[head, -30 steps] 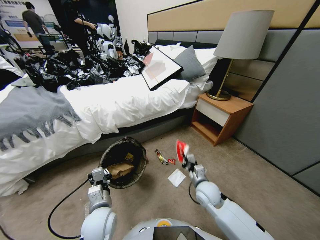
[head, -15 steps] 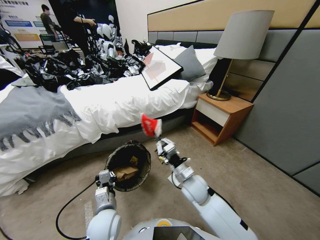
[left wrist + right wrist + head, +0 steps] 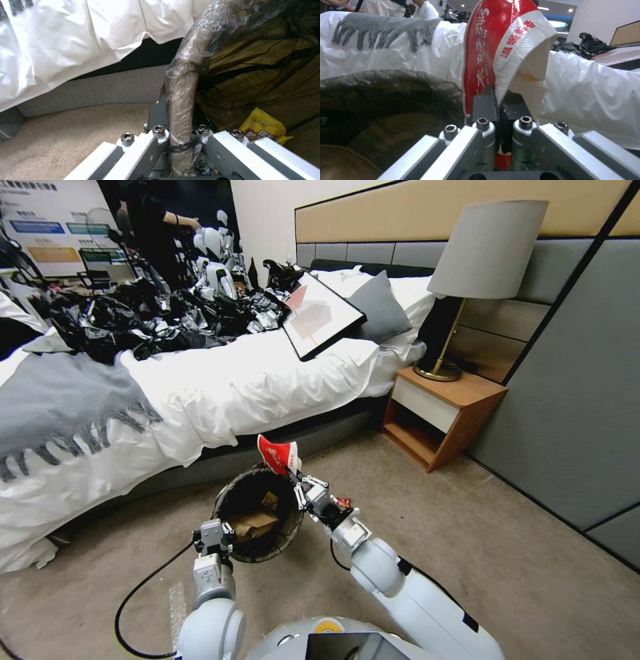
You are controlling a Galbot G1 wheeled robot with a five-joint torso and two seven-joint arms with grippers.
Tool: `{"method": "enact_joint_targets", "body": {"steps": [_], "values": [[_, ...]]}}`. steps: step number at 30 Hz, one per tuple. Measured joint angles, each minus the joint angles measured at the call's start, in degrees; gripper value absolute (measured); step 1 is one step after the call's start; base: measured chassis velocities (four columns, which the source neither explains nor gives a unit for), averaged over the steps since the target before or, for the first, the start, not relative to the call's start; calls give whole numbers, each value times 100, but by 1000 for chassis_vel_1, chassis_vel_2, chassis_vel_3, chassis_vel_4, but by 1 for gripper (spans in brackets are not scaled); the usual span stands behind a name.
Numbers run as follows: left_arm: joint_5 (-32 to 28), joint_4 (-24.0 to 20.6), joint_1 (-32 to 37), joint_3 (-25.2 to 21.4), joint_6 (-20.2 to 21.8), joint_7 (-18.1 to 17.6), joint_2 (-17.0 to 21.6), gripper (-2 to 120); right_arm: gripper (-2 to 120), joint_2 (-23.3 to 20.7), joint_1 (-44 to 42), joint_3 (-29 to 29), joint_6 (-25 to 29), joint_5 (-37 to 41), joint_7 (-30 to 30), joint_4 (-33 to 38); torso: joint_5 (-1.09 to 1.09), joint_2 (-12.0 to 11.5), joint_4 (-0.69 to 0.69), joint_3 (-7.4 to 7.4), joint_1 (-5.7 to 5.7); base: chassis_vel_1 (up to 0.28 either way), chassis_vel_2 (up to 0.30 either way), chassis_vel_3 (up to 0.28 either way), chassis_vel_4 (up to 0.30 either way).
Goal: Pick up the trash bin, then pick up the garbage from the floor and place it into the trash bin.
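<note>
Bedside carpet (image 3: 507, 553): trash bin (image 3: 257, 513) held tilted at rim by clamped left gripper (image 3: 215, 532); red-white packet (image 3: 277, 453) pinched by right gripper (image 3: 298, 483) at rim. Release advised only once packet is carried over opening.

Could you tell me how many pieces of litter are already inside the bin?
2: a brown paper bag and a yellow packet lie in the bin. More may be hidden beneath. The right gripper holds a red-white packet at the rim.

White-sheeted bed (image 3: 253, 380), wooden nightstand (image 3: 443, 413) with lamp (image 3: 483, 253), beige carpet (image 3: 507, 540).
</note>
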Motion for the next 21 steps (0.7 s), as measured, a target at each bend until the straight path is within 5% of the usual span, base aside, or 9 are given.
{"method": "enact_joint_targets", "body": {"steps": [21], "values": [[-5,-70,-17,22,26,4,-25,0,0,86,-200,-107,74,-145,-4,-231,0,0,0,-1,0,0,0,0,0]]}}
